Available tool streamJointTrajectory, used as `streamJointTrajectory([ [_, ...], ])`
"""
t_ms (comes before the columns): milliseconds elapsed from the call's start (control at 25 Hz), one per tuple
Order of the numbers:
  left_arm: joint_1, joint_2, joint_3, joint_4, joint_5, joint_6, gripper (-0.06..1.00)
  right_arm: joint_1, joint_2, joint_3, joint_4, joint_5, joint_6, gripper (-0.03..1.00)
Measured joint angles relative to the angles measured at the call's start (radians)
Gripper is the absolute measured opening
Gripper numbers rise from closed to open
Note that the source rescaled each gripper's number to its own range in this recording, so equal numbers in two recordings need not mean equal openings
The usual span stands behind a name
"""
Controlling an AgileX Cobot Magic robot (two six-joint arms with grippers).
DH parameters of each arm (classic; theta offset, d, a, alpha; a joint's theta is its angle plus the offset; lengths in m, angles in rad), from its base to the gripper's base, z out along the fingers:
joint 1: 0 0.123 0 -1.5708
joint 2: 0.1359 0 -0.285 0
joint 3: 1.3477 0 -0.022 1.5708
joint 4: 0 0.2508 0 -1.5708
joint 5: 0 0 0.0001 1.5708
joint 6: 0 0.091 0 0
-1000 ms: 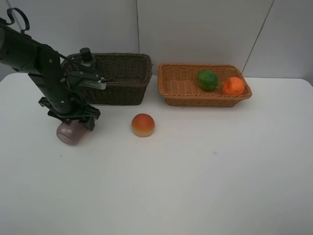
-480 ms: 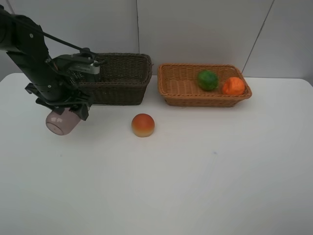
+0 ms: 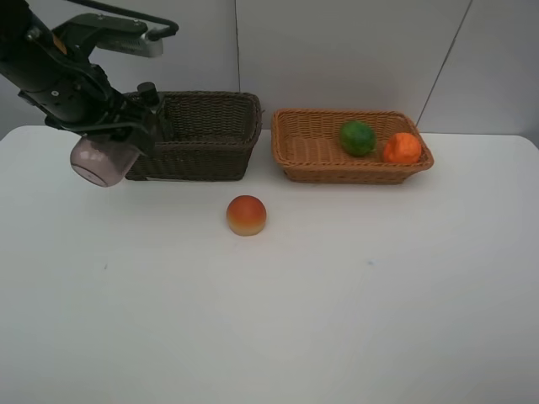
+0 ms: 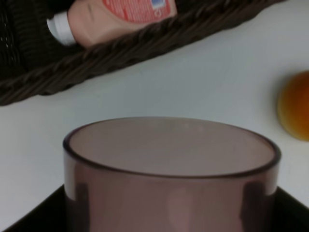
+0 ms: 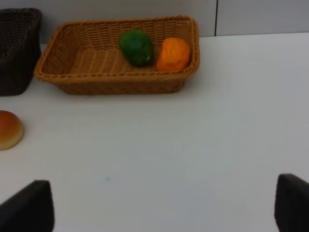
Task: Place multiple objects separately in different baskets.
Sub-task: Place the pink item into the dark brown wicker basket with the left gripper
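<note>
My left gripper [image 3: 108, 141] is shut on the translucent pink cup [image 3: 102, 162], which hangs tilted in the air just left of the dark brown basket [image 3: 202, 156]. In the left wrist view the cup [image 4: 171, 169] fills the foreground. Beyond it the small pink white-capped bottle [image 4: 116, 14] lies inside the dark basket [image 4: 120, 53]. The pump bottle's top [image 3: 148, 91] pokes above that basket's left end. A red-orange peach [image 3: 246, 215] rests on the table. The green fruit [image 3: 358, 137] and the orange [image 3: 402, 148] lie in the light basket [image 3: 290, 164]. My right gripper [image 5: 161, 208] stands open above bare table.
The white table [image 3: 337, 295] stretches wide in front of both baskets, with only the peach on it. A pale wall stands right behind the baskets. The right wrist view shows the light basket [image 5: 72, 82], the peach [image 5: 8, 129] and a corner of the dark basket [image 5: 17, 48].
My left arm has lifted the pink cup off the table, up and slightly left, to the height of the dark basket's rim. Nothing else has moved.
</note>
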Motion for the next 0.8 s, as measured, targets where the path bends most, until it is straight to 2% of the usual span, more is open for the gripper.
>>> streamJointTrajectory([
  [160, 0.000, -0.003, 0.000, 0.000, -0.071, 0.000, 0.74, 0.000, 0.000, 0.000, 0.000, 0.000, 0.000, 1.00],
  [280, 0.000, -0.003, 0.000, 0.000, -0.169, 0.000, 0.74, 0.000, 0.000, 0.000, 0.000, 0.000, 0.000, 1.00],
  [600, 0.000, 0.005, 0.002, 0.000, -0.571, 0.000, 0.74, 0.000, 0.000, 0.000, 0.000, 0.000, 0.000, 1.00],
  [800, 0.000, 0.097, 0.002, 0.000, -0.820, 0.000, 0.74, 0.000, 0.000, 0.000, 0.000, 0.000, 0.000, 1.00],
])
